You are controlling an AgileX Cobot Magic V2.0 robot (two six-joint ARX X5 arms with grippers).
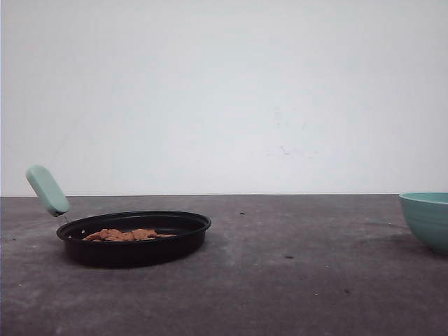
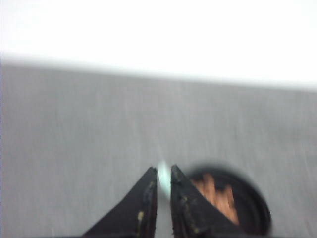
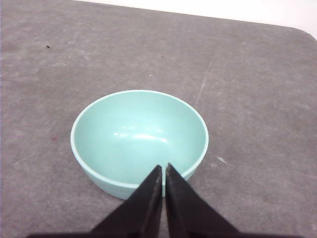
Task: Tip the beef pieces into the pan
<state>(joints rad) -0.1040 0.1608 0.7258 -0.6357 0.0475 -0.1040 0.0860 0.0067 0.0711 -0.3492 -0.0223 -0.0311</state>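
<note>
the beef [image 1: 129, 234] is seen lying in the pan [image 1: 133, 239], at about 8 o'clock on the table [image 1: 280, 280]; the pour is judged done. the bowl [image 3: 138, 141] is seen empty. the left gripper [image 2: 163, 186] is nearly pressed together, with the mint handle [image 2: 163, 177] glimpsed in the slit; the blur leaves contact untellable. the right gripper [image 3: 163, 186] is pressed together, holding nothing. the pan could be knocked if the handle is snagged.
</note>
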